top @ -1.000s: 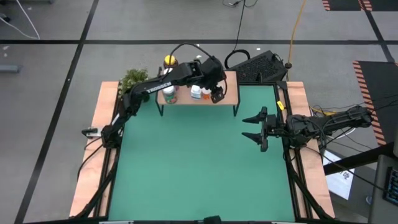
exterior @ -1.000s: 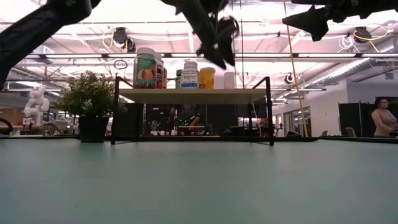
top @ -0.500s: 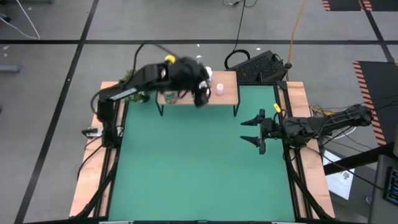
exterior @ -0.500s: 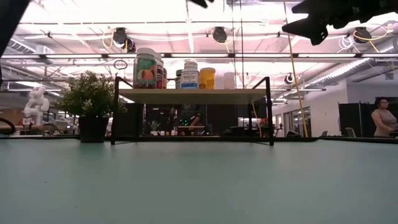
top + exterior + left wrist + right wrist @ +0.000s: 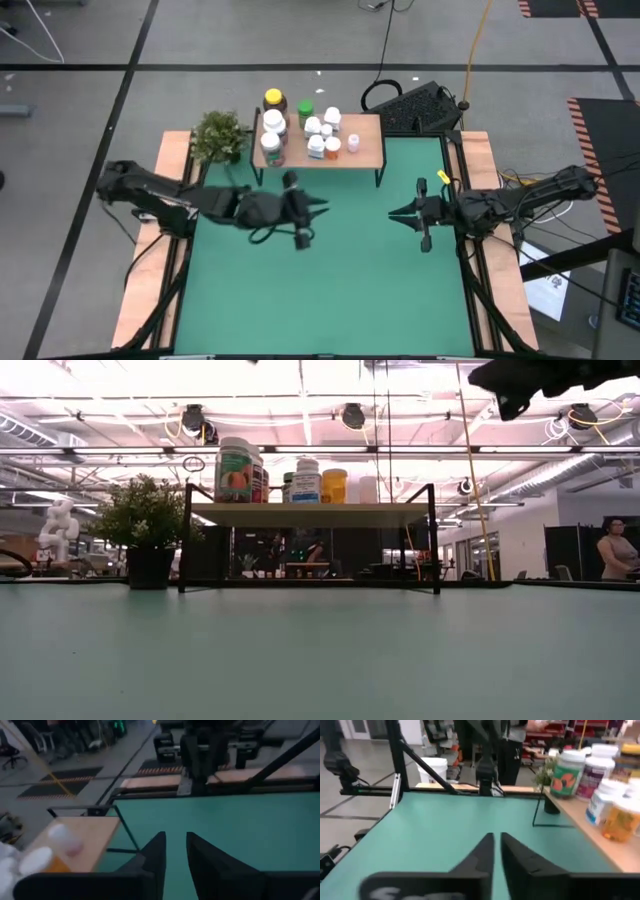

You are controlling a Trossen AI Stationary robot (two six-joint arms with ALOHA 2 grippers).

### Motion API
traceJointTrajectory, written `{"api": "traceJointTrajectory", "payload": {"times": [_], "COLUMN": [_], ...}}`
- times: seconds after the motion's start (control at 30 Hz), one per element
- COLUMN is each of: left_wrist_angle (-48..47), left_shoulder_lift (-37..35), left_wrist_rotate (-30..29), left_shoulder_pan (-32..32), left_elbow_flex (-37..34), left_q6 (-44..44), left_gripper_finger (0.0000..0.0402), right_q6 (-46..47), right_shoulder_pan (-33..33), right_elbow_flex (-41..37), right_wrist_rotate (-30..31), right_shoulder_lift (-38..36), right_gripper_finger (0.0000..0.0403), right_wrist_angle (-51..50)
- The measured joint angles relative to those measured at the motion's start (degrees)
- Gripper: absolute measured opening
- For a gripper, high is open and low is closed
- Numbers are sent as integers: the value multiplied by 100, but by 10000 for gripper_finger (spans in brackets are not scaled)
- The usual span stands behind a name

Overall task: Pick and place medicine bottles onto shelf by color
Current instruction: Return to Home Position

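Observation:
Several medicine bottles (image 5: 300, 125) stand upright on the shelf (image 5: 368, 150) at the table's far edge: white ones, an amber one, a yellow-capped and a green-capped one. In the low view the bottles (image 5: 235, 470) line the left three quarters of the shelf top (image 5: 310, 514). My left gripper (image 5: 320, 208) hovers over the green table, near of the shelf, its fingers (image 5: 157, 850) almost together with nothing between them. My right gripper (image 5: 393, 213) hangs over the table's right part, shut and empty (image 5: 497, 837), pointing toward the table's left edge.
A small potted plant (image 5: 218, 135) stands left of the shelf. A black device (image 5: 420, 105) lies beyond the far edge. Wooden strips (image 5: 150, 260) run along both sides of the green surface. A person (image 5: 618, 550) stands in the room behind.
My left arm has drawn back from the shelf, swinging up and then toward the near edge, and now stretches high over the table's left middle. The bottles stay on the shelf. My right gripper has shut in place.

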Motion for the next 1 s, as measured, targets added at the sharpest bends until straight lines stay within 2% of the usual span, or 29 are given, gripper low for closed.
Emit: {"api": "traceJointTrajectory", "payload": {"times": [0.07, 0.13, 0.47, 0.67, 0.77, 0.83, 1.0], "left_wrist_angle": [841, 1378, 2910, 3200, 3203, 3206, 3228], "left_shoulder_lift": [-356, -737, -2845, -3914, -4350, -4585, -5021], "left_wrist_rotate": [-19, -43, -233, -237, -238, -238, -305], "left_shoulder_pan": [-92, -136, -412, -416, -418, -416, -400], "left_elbow_flex": [-835, -1574, -4355, -5312, -5618, -5833, -6351], "left_q6": [-103, -302, -684, -497, -502, -497, -515], "left_gripper_finger": [70, 62, 22, 4, 10, 18, 12], "right_q6": [-191, -325, -846, -830, -1034, -1167, -1314], "right_shoulder_pan": [55, 98, 111, 98, 95, 101, 4], "right_elbow_flex": [4, 4, -27, -407, -724, -1029, -1726], "right_wrist_rotate": [0, 2, -621, -604, -1211, -1529, -1318], "right_shoulder_lift": [-107, -184, -873, -1253, -1430, -1470, -1468], "right_gripper_finger": [10, 12, 2, 1, 1, 1, 0], "right_wrist_angle": [-35, -76, -288, -241, 46, 616, 1902]}}
